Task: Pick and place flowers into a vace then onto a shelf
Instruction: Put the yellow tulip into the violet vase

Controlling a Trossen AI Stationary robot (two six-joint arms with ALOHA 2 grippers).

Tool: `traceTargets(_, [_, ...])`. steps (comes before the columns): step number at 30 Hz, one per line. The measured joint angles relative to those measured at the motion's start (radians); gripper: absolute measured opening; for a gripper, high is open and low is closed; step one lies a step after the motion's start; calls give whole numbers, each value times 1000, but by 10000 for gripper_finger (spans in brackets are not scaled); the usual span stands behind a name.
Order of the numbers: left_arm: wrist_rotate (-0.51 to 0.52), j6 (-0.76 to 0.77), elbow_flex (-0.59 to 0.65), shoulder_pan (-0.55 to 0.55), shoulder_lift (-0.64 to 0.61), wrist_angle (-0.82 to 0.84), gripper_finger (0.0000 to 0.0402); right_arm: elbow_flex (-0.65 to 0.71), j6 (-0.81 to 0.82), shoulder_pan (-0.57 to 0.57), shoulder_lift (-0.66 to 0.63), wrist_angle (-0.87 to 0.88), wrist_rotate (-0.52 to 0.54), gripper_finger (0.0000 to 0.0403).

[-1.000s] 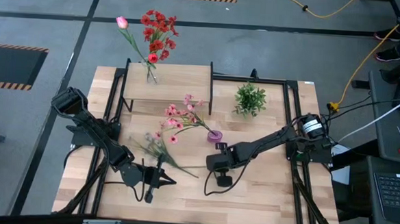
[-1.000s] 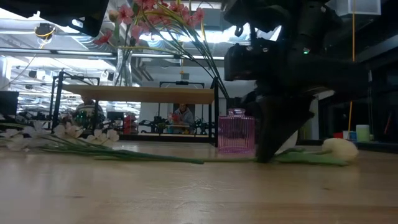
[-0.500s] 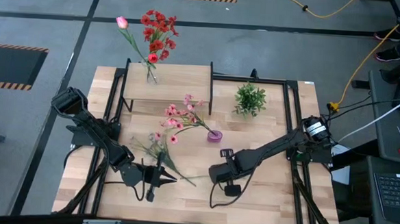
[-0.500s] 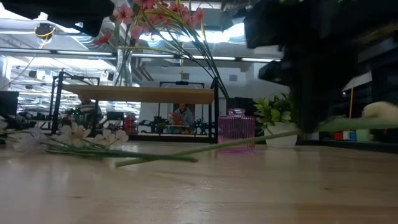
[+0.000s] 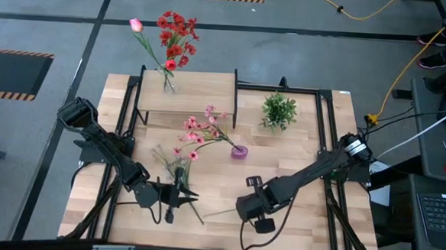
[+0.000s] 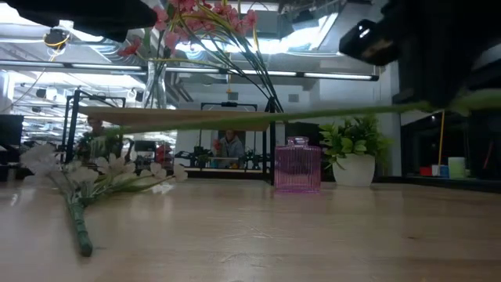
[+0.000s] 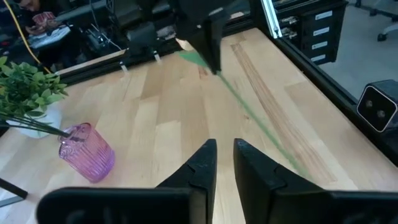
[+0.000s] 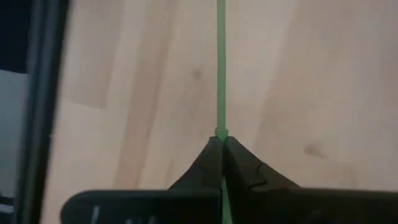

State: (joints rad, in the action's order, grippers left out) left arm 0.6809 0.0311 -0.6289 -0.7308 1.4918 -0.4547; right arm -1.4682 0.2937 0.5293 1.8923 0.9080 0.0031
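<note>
Two dark arms work over the light-wood surface [image 5: 298,152]. The right pincer [image 5: 250,211] hangs near the front edge, its fingers [image 8: 214,163] pressed together on a thin green stem [image 8: 221,68]; in the right wrist view the stem runs straight out from between the fingertips. In the low view that same stem crosses the picture level and clear of the wood, so the flower is lifted. Its bloom cannot be made out.

The left pincer [image 5: 175,201] sits at the front left of the surface, just beside a bundle of pale sprigs [image 5: 173,164] that lies flat on the wood; in the low view these sprigs [image 6: 109,174] rest with their stems pointing toward the camera. In the left wrist view its two fingers [image 7: 200,163] stand slightly apart with only a narrow gap between them, and nothing is seen inside that gap.

Near the middle stands a small pink vase [image 5: 239,151] holding pink blossoms [image 5: 204,128] that lean to the left. Behind it is the low shelf [image 5: 202,93], carrying a clear glass vase [image 5: 168,84] with red blossoms [image 5: 175,37] and a pink tulip [image 5: 136,25]. A bushy green plant [image 5: 278,110] in a white pot stands to the shelf's right.
</note>
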Motion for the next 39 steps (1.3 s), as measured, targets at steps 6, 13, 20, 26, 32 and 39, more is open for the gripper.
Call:
traceTargets(6, [8, 66, 0, 15, 0, -93, 71, -75, 34, -5, -1, 141, 77, 0])
traceTargets(13, [-136, 237, -90, 91, 0, 63, 100, -128, -9, -23, -1, 158, 82, 0])
traceTargets(20, [-153, 247, -292, 107, 33, 384, 111, -136, -51, -38, -2, 159, 120, 0])
traceTargets(26, [-216, 330, -440, 130, 111, 633, 112, -141, -99, -52, -2, 148, 139, 0])
traceTargets(32, [-272, 411, -509, 153, 153, 786, 112, -141, -120, -55, -2, 138, 162, 0])
traceTargets(39, [-358, 444, -515, 178, 165, 800, 112, -141, -123, -55, -2, 131, 165, 0])
